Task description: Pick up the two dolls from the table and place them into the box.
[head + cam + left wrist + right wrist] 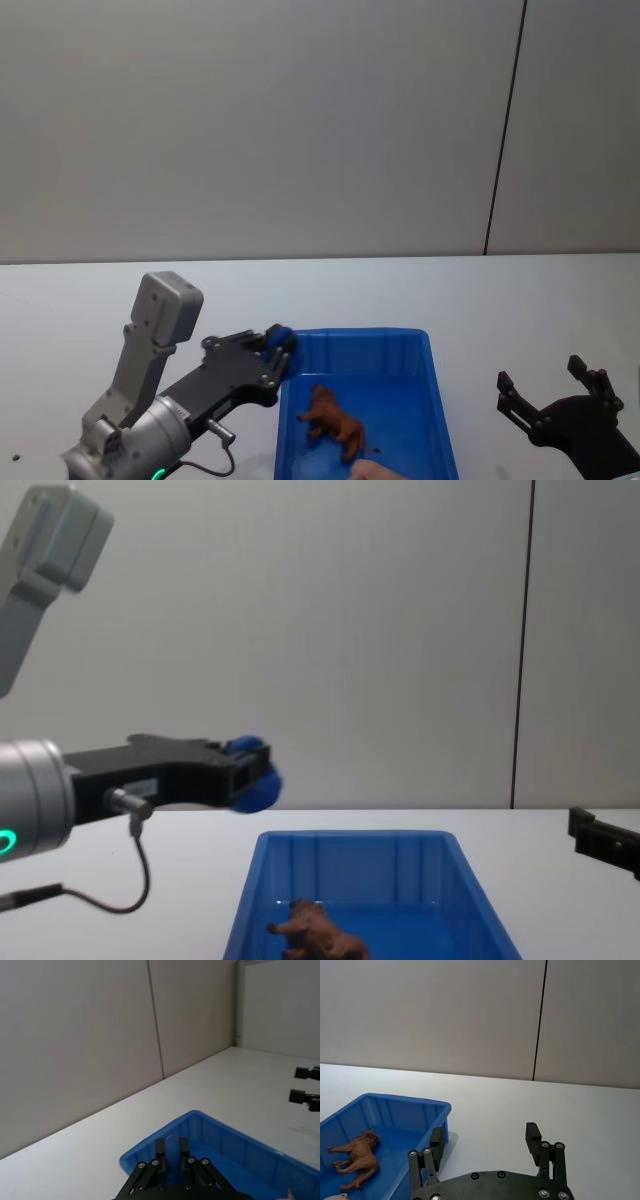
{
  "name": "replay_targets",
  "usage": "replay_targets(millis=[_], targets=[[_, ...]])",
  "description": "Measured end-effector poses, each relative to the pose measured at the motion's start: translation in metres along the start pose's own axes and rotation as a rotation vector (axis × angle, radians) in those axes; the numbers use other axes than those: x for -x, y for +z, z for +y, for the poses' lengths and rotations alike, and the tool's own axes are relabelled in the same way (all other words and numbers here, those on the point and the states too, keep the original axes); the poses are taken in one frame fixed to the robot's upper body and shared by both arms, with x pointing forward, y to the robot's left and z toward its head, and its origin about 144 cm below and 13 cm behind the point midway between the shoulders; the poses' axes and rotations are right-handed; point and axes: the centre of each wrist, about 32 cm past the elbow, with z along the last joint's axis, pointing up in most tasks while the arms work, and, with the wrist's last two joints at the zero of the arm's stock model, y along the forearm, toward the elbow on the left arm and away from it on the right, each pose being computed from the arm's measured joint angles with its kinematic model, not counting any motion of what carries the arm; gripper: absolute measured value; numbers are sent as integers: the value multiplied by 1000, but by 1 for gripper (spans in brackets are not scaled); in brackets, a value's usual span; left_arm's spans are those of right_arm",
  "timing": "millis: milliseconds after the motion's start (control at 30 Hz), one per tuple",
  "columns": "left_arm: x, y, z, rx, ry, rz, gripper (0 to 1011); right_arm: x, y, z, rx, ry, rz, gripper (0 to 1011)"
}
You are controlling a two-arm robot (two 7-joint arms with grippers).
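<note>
My left gripper (pixel 282 347) is shut on the deep-blue doll (pixel 279 333), holding it in the air above the far left corner of the blue box (pixel 437 400). From the chest the blue doll (pixel 258 788) hangs above the box rim (pixel 350 836). In the left wrist view the doll (pixel 171 1167) sits between my fingers. The brown four-legged doll (pixel 333 420) lies inside the box, on its floor, and shows as well in the right wrist view (pixel 356 1157). To the right of the box, my right gripper (pixel 542 375) hovers open over the white table (pixel 500 300) with nothing in it.
A pale pinkish object (pixel 375 470) shows at the box's near end; I cannot tell what it is. Bare tabletop lies left, right and behind the box. A grey wall with a dark vertical seam (pixel 505 130) stands behind the table.
</note>
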Motion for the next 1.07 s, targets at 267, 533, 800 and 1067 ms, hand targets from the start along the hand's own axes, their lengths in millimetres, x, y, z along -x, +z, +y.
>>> replay_targets(millis=[267, 533, 800, 1067], targets=[[0, 6, -11, 44, -115, 15, 261, 0, 0, 0, 0, 0, 0, 1001], [2, 10, -25, 77, -242, 32, 517, 0, 0, 0, 0, 0, 0, 1001], [4, 13, -35, 98, -325, 43, 752, 0, 0, 0, 0, 0, 0, 1001], [5, 15, -41, 109, -366, 48, 996, 0, 0, 0, 0, 0, 0, 1000]])
